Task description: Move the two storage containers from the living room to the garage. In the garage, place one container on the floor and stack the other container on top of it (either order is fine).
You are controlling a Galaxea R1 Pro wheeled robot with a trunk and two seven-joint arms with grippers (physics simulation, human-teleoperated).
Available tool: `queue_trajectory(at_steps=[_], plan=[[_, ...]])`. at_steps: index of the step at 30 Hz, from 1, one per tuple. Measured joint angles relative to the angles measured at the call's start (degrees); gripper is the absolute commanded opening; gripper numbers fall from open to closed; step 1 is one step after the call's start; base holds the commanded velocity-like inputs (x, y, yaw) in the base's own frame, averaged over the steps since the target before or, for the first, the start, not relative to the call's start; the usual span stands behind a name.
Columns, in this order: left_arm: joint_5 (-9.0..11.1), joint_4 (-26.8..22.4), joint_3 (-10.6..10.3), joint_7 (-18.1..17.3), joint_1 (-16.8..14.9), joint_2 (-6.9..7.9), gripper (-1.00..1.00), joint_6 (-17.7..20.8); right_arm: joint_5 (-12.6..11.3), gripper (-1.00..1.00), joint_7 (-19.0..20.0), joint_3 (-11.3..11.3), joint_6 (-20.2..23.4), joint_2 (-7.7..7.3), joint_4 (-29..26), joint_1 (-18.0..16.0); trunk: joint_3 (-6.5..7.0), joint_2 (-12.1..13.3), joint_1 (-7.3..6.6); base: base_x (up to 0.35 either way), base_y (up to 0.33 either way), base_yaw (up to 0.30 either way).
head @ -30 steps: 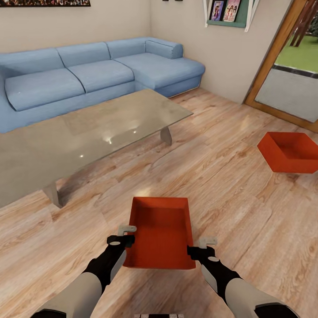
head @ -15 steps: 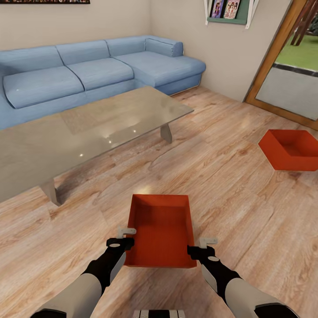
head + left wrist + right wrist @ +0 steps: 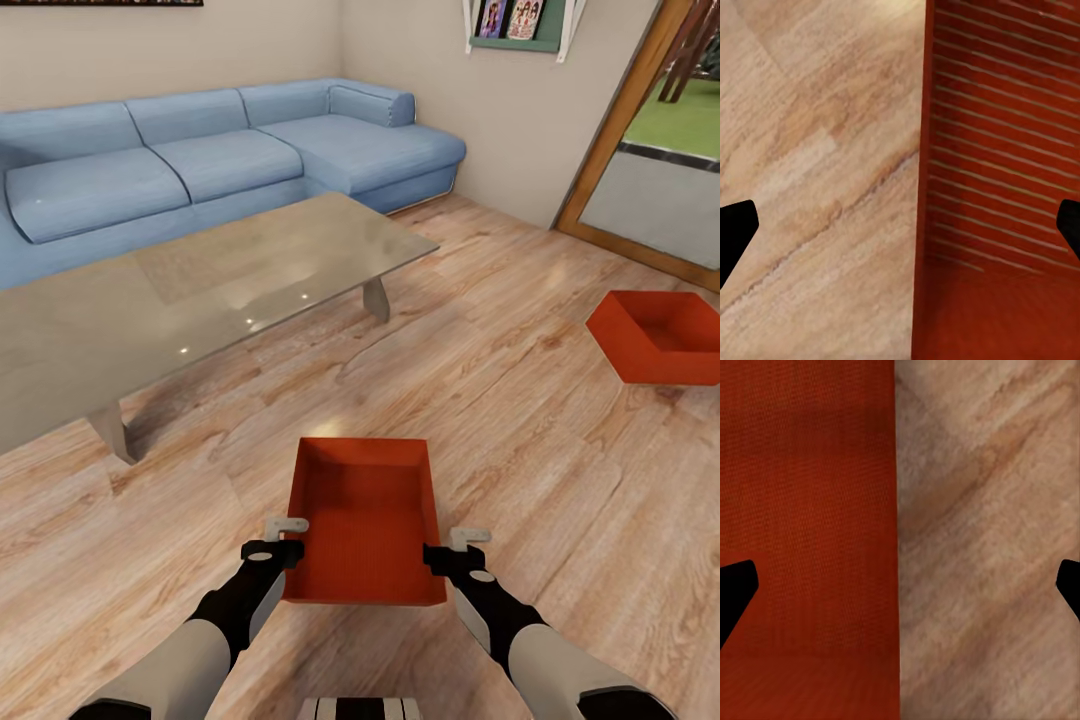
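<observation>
Two open end effectors, left (image 3: 287, 524) and right (image 3: 468, 537), straddle the near bin's (image 3: 366, 520) side walls, poised to lift it off the wood floor (image 3: 560, 480).

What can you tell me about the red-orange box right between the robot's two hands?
The red-orange rectangular storage bin has flat walls, a faintly ribbed inside, no lid and nothing in it. It looks like plastic and sits upright over the light wood plank floor. The left gripper straddles its left wall and the right gripper its right wall, both with jaws wide apart.
</observation>
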Motion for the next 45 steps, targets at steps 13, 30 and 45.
queue_trajectory(at_steps=[13,30,45], plan=[[0.00,-0.07,0.05,0.00,-0.01,0.00,1.00,0.00,-0.19,1.00,0.40,-0.09,-0.14,-0.11,-0.05,0.02,-2.33,-5.21,2.86,0.000,0.000,0.000],[0.00,-0.09,0.08,0.00,-0.01,0.09,1.00,0.00,-0.21,1.00,0.59,0.10,-0.01,-0.16,-0.06,0.03,-4.85,-10.84,5.94,0.000,0.000,0.000],[0.06,-0.02,0.15,0.01,-0.01,0.09,1.00,0.00,-0.19,1.00,0.60,0.26,-0.07,-0.16,-0.08,0.03,-4.85,-10.84,5.94,0.000,0.000,0.000]])
